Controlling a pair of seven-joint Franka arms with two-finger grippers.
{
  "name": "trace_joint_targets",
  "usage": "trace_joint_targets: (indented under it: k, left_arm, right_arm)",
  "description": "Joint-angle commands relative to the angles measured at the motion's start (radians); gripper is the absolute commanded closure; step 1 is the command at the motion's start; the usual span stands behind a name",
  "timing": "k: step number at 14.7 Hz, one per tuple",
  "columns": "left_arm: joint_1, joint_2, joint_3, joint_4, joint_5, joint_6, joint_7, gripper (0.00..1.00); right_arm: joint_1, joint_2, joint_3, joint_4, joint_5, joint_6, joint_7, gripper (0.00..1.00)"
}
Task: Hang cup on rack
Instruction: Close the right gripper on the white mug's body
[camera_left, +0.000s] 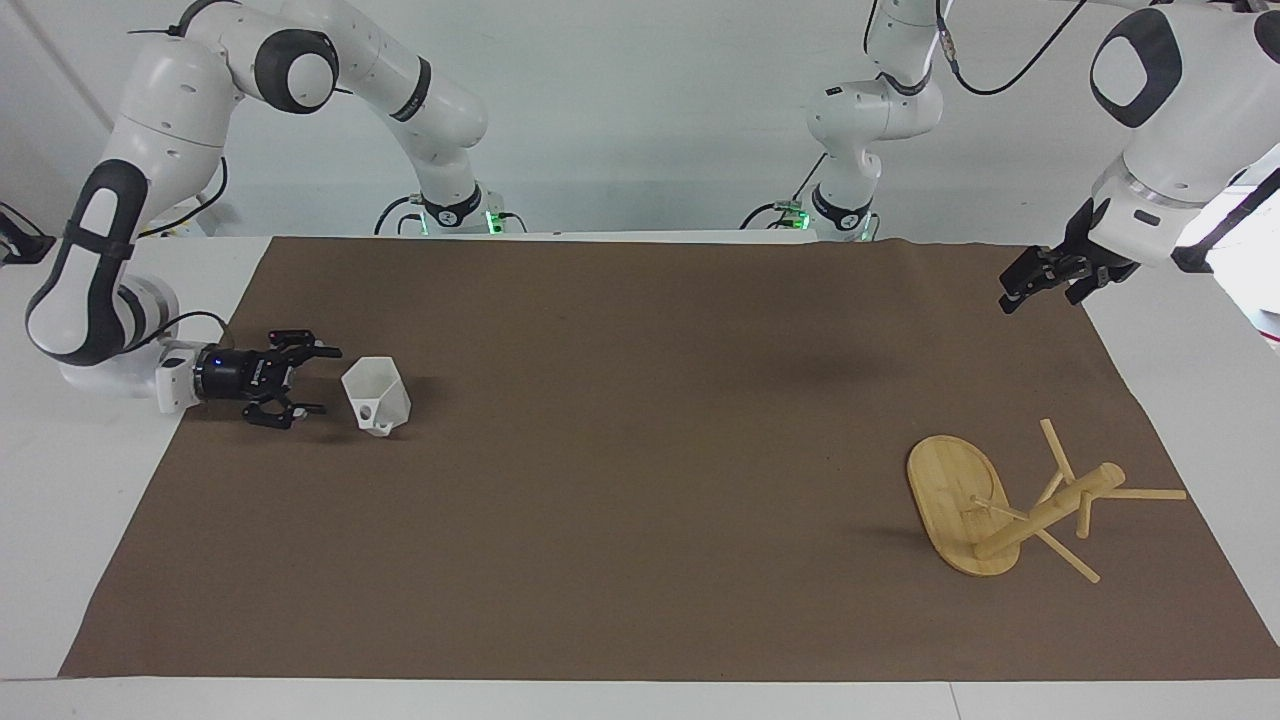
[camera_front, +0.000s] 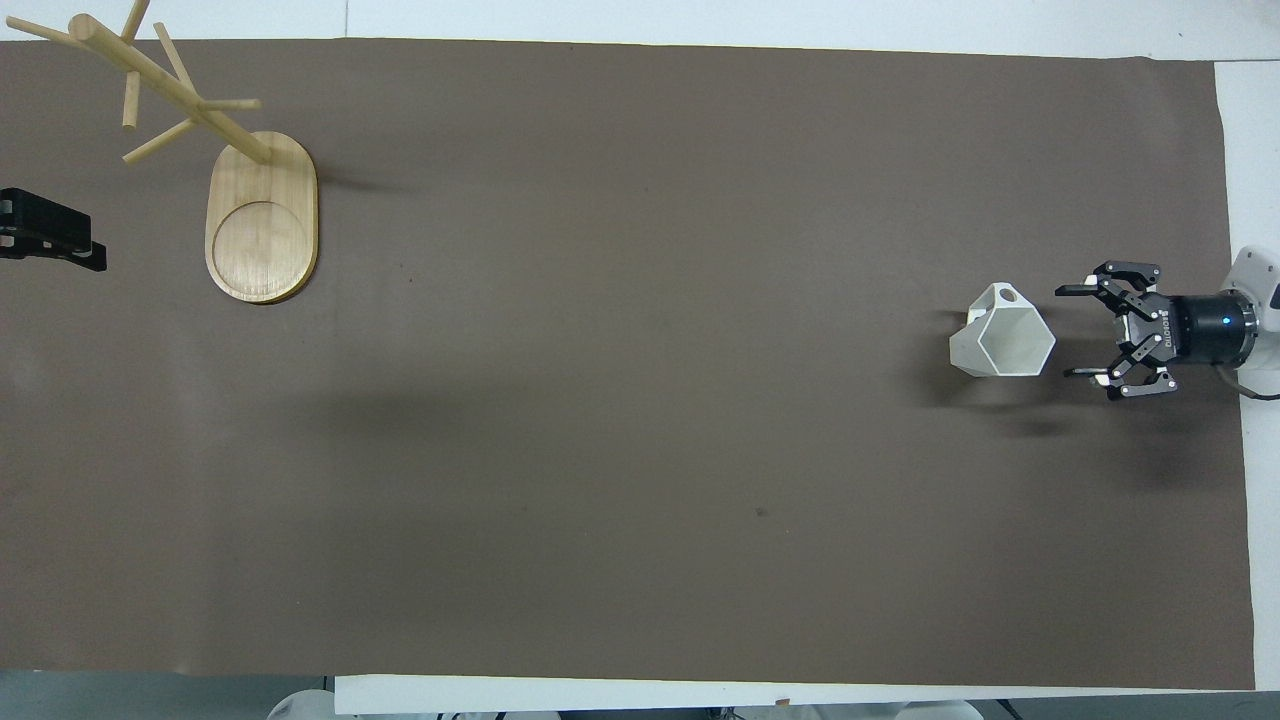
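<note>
The white faceted cup (camera_left: 376, 396) (camera_front: 1003, 336) rests tilted on the brown mat near the right arm's end, its mouth turned toward the right gripper and its handle on the side farther from the robots. My right gripper (camera_left: 323, 380) (camera_front: 1066, 332) is open and empty, low over the mat, level with the cup and a short gap from its rim. The bamboo rack (camera_left: 955, 500) (camera_front: 260, 215) stands at the left arm's end. My left gripper (camera_left: 1010, 297) (camera_front: 90, 252) waits in the air, nearer to the robots than the rack.
The brown mat (camera_left: 640, 480) (camera_front: 640, 450) covers most of the white table. Nothing else lies on it between the cup and the rack.
</note>
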Motion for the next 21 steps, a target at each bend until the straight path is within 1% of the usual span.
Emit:
trace_joint_targets:
  k: [1, 3, 5, 7, 21]
  left_arm:
    - [0.004, -0.025, -0.005, -0.031, 0.015, 0.012, -0.012, 0.01]
    - [0.004, -0.025, -0.005, -0.031, 0.015, 0.012, -0.012, 0.01]
    - [0.004, -0.025, -0.005, -0.031, 0.015, 0.012, -0.012, 0.01]
    - [0.004, -0.025, -0.005, -0.031, 0.015, 0.012, -0.012, 0.01]
    - [0.004, -0.025, -0.005, -0.031, 0.015, 0.012, -0.012, 0.01]
  right_arm:
    - [-0.009, 0.023, 0.006, -0.003, -0.012, 0.005, -0.045, 0.00]
    - [-0.008, 0.026, 0.006, -0.004, -0.014, 0.008, -0.048, 0.00]
    - [-0.003, 0.046, 0.006, -0.010, -0.012, 0.014, -0.083, 0.00]
    - [0.003, 0.051, 0.006, -0.013, -0.012, 0.040, -0.091, 0.00]
    - [0.040, 0.045, 0.006, -0.062, -0.005, 0.051, -0.125, 0.00]
